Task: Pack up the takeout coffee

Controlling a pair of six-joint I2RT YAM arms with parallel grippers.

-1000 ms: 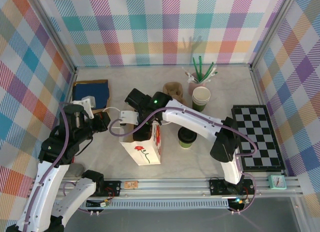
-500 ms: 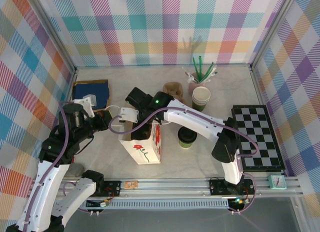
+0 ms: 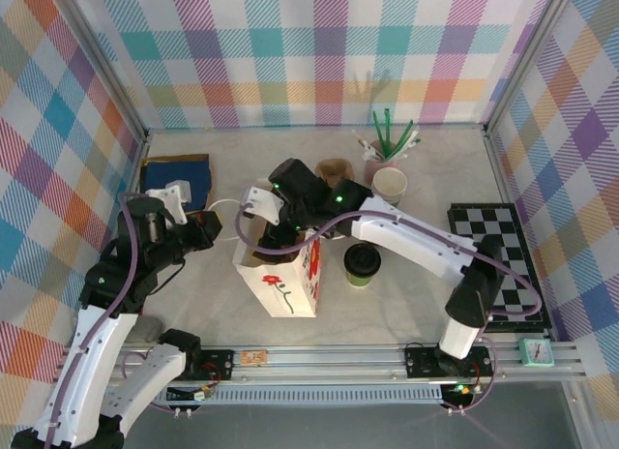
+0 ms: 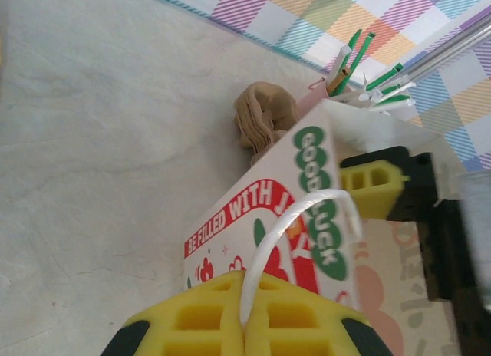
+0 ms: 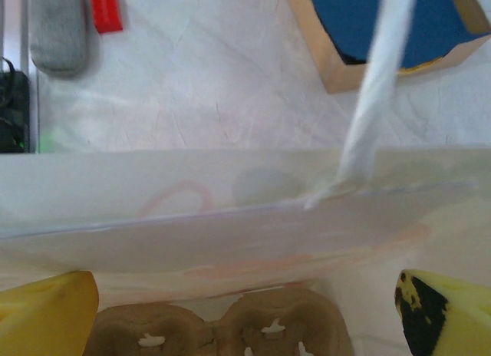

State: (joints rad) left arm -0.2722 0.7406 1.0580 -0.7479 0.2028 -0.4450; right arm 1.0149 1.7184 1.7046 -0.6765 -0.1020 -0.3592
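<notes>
Reference item: white paper bag (image 3: 285, 284), standing upright on the table with its mouth open at the top. Far left of the bag and behind it lies a blue pad (image 3: 179, 178) in a shallow frame. Immediately left of the bag, the left gripper (image 4: 245, 310) has its yellow fingers pressed together, clamped on the bag's white cord handle (image 4: 307, 210); the cord loops from the fingers up to the bag's rim. Above the bag's mouth, the right gripper (image 5: 245, 295) points downward with its fingers spread wide, one on each side of the wrist view, gripping nothing; the bag's rim crosses just ahead of them. Just right of the bag, outside it and apart from it, the takeout coffee (image 3: 362, 263) stands upright on the table with its black lid on. Behind the bag and slightly right is a brown cardboard carrier (image 3: 334, 168). Further right stands a stack of lidless cups (image 3: 390, 186). Far right of the bag lies a chessboard (image 3: 503, 265).
</notes>
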